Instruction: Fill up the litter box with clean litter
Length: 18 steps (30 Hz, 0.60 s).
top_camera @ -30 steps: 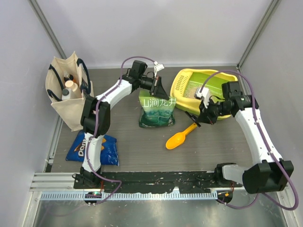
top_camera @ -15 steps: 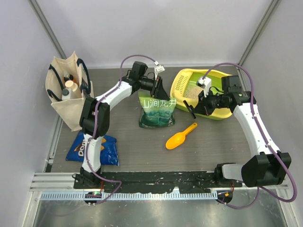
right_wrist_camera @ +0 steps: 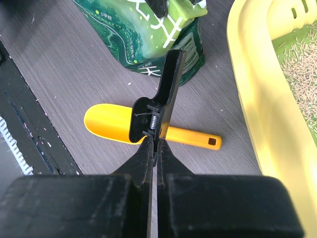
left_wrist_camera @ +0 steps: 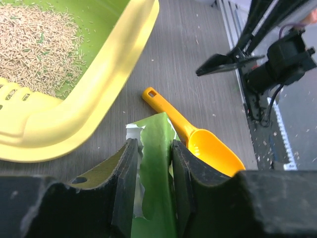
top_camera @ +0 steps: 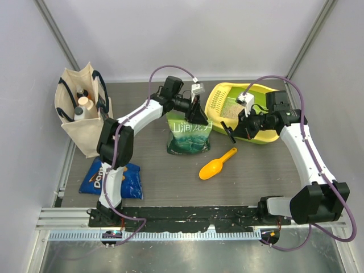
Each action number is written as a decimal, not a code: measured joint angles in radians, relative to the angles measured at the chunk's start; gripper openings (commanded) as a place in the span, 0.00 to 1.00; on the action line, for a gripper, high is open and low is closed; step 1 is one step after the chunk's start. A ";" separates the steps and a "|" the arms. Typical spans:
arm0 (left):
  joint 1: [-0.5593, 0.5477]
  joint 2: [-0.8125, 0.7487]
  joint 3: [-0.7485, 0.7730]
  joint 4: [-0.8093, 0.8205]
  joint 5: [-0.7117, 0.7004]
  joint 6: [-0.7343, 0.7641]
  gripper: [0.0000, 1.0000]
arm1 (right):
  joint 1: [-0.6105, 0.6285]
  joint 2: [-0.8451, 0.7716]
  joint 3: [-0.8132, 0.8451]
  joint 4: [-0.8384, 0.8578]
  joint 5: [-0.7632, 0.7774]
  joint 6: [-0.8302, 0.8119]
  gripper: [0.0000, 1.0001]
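The litter box (top_camera: 265, 138), with a yellow rim and a green basin, stands at the back right. Clean litter (top_camera: 230, 108) lies in it by the slotted grate. A green printed pouch (top_camera: 189, 136) stands just left of it. My left gripper (top_camera: 198, 116) is closing on the pouch's top edge (left_wrist_camera: 156, 163), near the box rim (left_wrist_camera: 99, 94) and the litter (left_wrist_camera: 34, 44). My right gripper (top_camera: 238, 127) is shut on a black spring clip (right_wrist_camera: 163, 94), held over the floor between the pouch (right_wrist_camera: 148, 34) and the box (right_wrist_camera: 262, 99).
An orange scoop (top_camera: 218, 164) lies on the floor in front of the pouch; it also shows in the right wrist view (right_wrist_camera: 114, 124). A canvas tote bag (top_camera: 79, 114) stands at the back left. A blue Doritos bag (top_camera: 111, 177) lies below it.
My left gripper has moved right toward the litter box, pulling the pouch's top with it. My right gripper moved up and left with the clip, then stayed still.
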 measured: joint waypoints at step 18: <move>-0.021 -0.043 0.040 -0.209 -0.019 0.212 0.09 | 0.000 0.034 0.004 -0.007 0.002 0.001 0.01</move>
